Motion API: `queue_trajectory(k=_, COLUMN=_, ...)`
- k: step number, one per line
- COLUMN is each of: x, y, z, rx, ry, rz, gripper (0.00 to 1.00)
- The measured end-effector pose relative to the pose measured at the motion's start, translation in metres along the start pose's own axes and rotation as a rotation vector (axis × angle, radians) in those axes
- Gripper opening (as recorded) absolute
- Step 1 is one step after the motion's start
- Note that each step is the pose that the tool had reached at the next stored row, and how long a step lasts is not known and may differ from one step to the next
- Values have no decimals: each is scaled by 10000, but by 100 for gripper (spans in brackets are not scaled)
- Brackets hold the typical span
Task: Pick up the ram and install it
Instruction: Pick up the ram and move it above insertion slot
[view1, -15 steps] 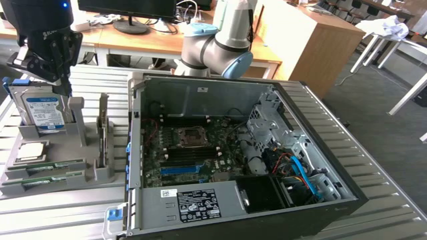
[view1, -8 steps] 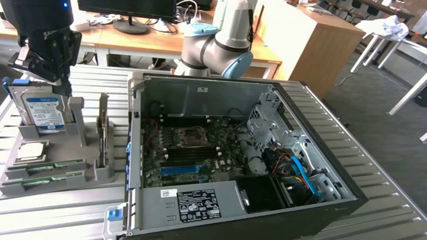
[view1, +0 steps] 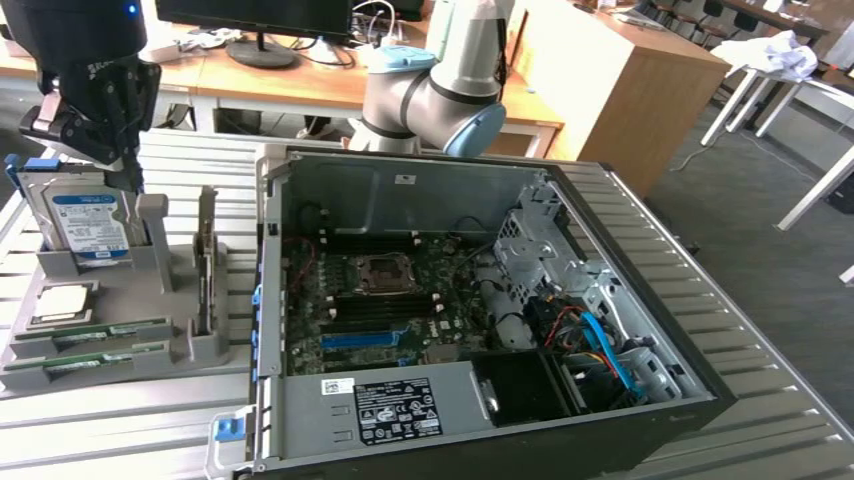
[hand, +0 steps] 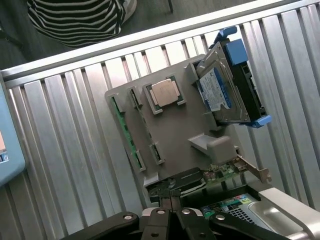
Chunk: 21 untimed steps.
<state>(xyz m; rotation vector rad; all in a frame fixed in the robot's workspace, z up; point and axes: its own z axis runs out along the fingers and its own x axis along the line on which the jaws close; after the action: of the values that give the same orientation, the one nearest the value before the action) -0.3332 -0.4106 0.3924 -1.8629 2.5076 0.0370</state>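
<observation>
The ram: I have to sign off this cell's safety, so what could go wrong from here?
1. The hand is shut and hangs above the holder; lowered like that, it would likely knock a part rather than grip one.
2. The ram lies close beside a second stick, so a grip may catch both.
3. The upright card and the hard drive stand nearby and could be bumped.

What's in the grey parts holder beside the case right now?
Two ram sticks, a square processor, a blue-labelled hard drive standing on edge and an upright card. The sticks' lower edges and the drive's base are sunk in their slots, so hidden.
</observation>
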Motion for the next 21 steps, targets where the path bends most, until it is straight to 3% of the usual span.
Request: queue_trajectory(k=21, x=0, y=0, z=0, rx=-44, ry=13, rz=-1575, gripper=10)
